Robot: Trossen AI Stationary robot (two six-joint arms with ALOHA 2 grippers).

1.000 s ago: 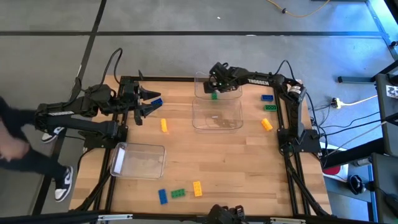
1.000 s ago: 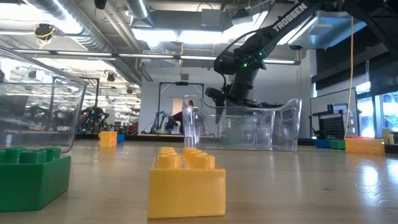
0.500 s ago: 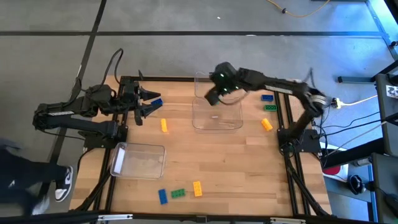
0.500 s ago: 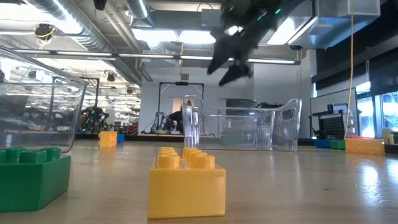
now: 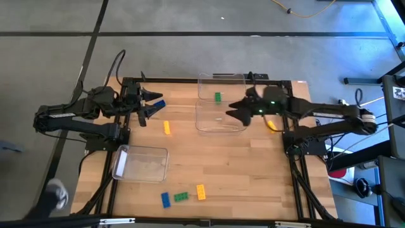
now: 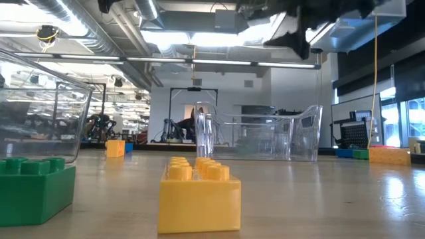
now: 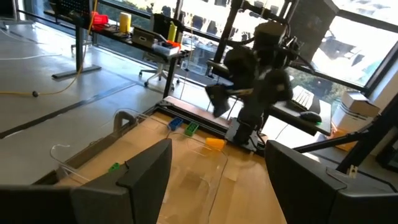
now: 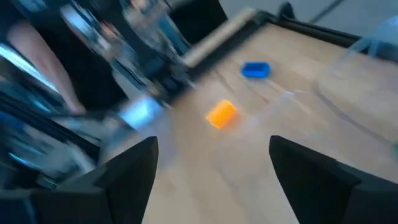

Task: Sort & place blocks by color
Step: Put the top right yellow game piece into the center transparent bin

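Right gripper [image 5: 231,110] hangs above the table at the edge of the middle clear bin [image 5: 221,120], fingers spread, nothing between them. Left gripper [image 5: 149,104] waits at the table's left edge, fingers also spread and empty, just beside a blue brick [image 5: 159,104].

Progress looks early: one green brick [image 5: 218,97] lies in the far clear bin [image 5: 221,85], long axis running toward the table's far edge. Third bin [image 5: 140,163], near left, appears empty. Unsorted on the wood: a yellow brick, an orange brick [image 5: 166,128] partly under the right arm, and a near-edge row of blue [image 5: 165,199], green [image 5: 181,197], yellow [image 5: 200,192].
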